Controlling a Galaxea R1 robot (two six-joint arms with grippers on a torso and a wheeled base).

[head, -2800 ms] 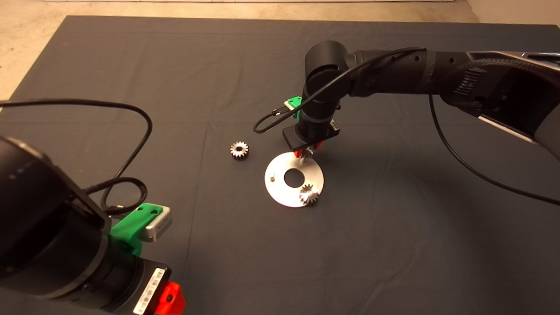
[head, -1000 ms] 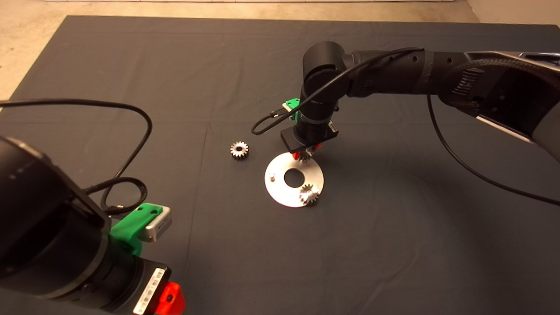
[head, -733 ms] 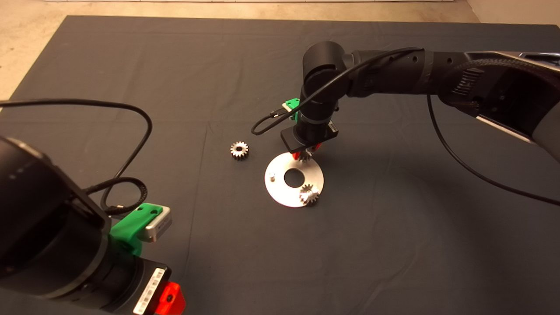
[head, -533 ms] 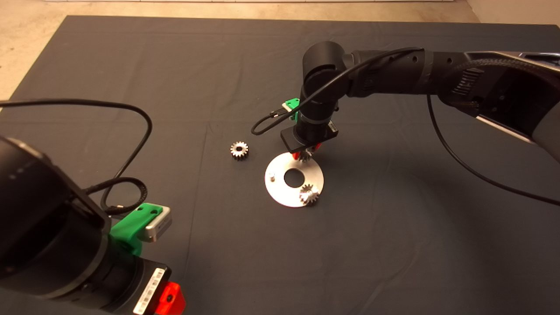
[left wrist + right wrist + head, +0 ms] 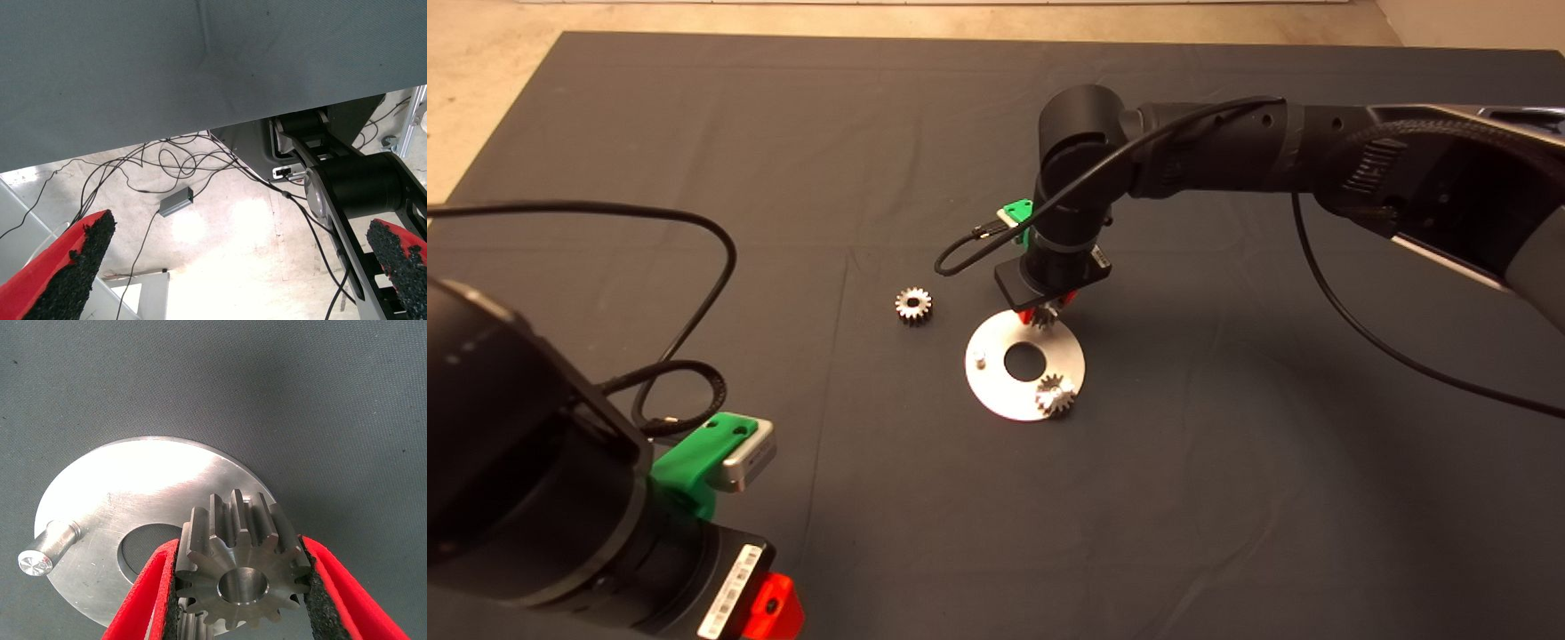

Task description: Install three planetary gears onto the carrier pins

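Dark grey mat (image 5: pixel 694 116) covers tabletop, faint creases across it. Pale beige floor (image 5: pixel 489 53) along far edge and far-left corner. Left wrist view: light concrete floor (image 5: pixel 220 247) beyond mat edge, tangled black cables (image 5: pixel 167 160), small grey box (image 5: pixel 176 201), bright glare patch.

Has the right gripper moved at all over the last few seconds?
Yes, slightly. The right gripper, shut on a gear, has drifted toward the loose gear on the mat, staying over the far edge of the round disc.
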